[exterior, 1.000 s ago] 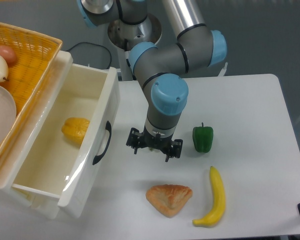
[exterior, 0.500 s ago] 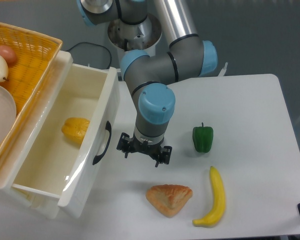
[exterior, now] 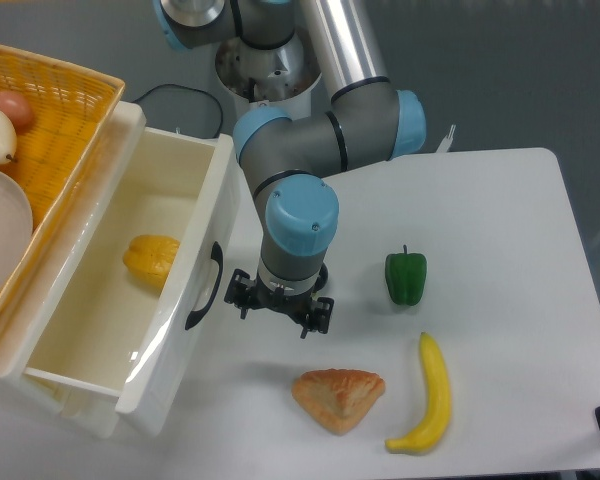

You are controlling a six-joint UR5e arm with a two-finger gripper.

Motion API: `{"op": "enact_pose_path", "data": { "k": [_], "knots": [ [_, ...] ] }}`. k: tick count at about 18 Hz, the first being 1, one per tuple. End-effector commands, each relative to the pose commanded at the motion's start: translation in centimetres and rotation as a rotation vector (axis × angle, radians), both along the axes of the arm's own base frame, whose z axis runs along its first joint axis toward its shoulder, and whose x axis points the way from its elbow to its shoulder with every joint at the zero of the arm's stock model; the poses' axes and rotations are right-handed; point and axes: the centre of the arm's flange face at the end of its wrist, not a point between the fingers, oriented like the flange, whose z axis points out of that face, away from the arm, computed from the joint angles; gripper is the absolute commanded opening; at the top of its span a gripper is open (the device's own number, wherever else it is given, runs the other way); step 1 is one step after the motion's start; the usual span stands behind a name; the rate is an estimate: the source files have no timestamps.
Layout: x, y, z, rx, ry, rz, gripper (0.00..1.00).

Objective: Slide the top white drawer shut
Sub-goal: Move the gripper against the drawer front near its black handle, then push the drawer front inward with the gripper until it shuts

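Note:
The top white drawer (exterior: 195,250) stands pulled far out to the right, its glossy front tilted toward the table, with a curved black bar handle (exterior: 205,287) on it. A yellow item (exterior: 151,259) lies inside it. My gripper (exterior: 277,306) points straight down, just right of the handle with a small gap to the drawer front. The fingertips show below the wrist, spread apart, so it is open. It holds nothing that I can see.
A yellow wicker basket (exterior: 70,115) with produce and a white plate sits on the cabinet top at the left. On the white table (exterior: 510,250) lie a green pepper (exterior: 405,277), a banana (exterior: 427,396) and a pastry (exterior: 337,398).
My gripper has moved left across the table, from near the green pepper to close beside the drawer handle. The drawer has not moved.

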Motion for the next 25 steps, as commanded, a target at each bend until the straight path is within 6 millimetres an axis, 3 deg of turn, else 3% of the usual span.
{"op": "enact_pose_path", "data": {
  "k": [17,25],
  "knots": [
    [1.0,0.4,0.6,0.026,-0.017,-0.014,1.0],
    [3.0,1.1,0.7,0.028,-0.024,-0.042,1.0]
  ]
}}
